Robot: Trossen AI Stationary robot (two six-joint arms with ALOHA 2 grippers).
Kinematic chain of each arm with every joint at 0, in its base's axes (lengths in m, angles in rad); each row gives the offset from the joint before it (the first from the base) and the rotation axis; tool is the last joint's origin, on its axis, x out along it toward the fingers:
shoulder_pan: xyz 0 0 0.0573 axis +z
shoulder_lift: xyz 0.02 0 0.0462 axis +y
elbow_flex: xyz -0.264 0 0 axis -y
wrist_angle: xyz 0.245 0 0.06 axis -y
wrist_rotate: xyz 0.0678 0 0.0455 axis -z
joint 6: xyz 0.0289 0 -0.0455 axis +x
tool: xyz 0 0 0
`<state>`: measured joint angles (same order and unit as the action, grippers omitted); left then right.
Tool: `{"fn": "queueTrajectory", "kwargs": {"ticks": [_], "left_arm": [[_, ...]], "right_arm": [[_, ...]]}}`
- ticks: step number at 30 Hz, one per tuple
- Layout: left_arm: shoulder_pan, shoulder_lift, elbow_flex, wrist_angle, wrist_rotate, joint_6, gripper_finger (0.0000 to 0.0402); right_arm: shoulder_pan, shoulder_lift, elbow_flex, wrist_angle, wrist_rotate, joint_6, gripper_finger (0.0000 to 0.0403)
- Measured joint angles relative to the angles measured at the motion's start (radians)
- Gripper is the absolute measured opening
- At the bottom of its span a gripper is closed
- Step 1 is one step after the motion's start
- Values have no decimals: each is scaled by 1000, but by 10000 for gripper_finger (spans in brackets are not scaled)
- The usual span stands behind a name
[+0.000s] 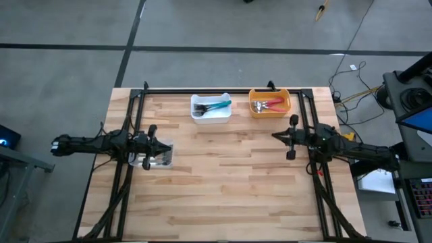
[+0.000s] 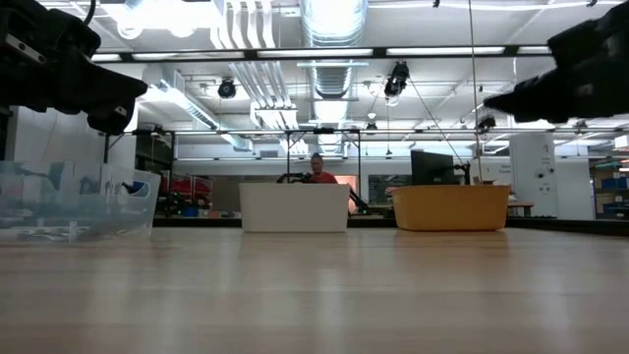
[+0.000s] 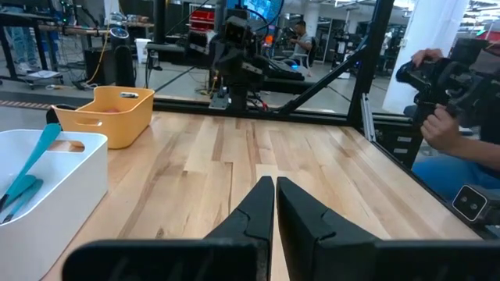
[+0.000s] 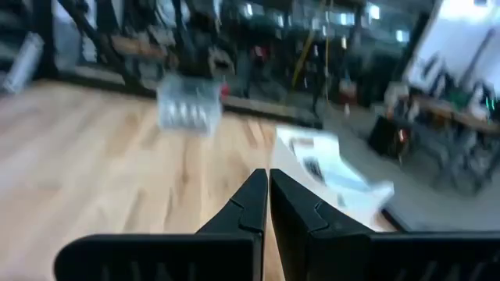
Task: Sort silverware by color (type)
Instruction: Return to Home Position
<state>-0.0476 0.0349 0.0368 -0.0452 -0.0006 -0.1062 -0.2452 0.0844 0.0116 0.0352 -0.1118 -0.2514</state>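
Teal-handled silverware [image 1: 217, 106] lies in the white bin [image 1: 210, 115] near the table's far edge, and shows again as teal-handled silverware [image 3: 31, 168] in the white bin [image 3: 70, 195] in the left wrist view. Red-handled silverware [image 1: 270, 104] lies in the orange bin [image 1: 269, 111]. A clear bin [image 1: 154, 162] stands at the table's left; what it contains I cannot make out. My left gripper [image 1: 169, 148] hovers shut over the clear bin, its fingertips meeting at my left gripper [image 3: 275, 183]. My right gripper [image 1: 275, 136] hangs shut above bare table right of centre, also shut at my right gripper [image 4: 268, 176].
The three bins show in the low view as clear bin [image 2: 74, 202], white bin [image 2: 295, 206] and orange bin [image 2: 452, 206]. A black frame [image 1: 223, 90] runs along the far edge and both sides. Bare wood spans the middle and near half. A person [image 3: 445, 117] sits beyond the table.
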Motion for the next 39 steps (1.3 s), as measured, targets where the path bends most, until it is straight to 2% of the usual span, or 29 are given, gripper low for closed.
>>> {"fn": "queueTrajectory", "kwargs": {"ticks": [4, 9, 25, 39], "left_arm": [[0, 3, 0, 0, 0, 0, 0], [0, 3, 0, 0, 0, 0, 0], [0, 10, 0, 0, 0, 0, 0], [0, 11, 0, 0, 0, 0, 0]], "right_arm": [[70, -76, 0, -8, 7, -27, 9], [142, -84, -1, -7, -15, -75, 9], [147, -26, -1, 10, -20, -63, 9], [147, -24, -1, 12, -20, -62, 9]]}}
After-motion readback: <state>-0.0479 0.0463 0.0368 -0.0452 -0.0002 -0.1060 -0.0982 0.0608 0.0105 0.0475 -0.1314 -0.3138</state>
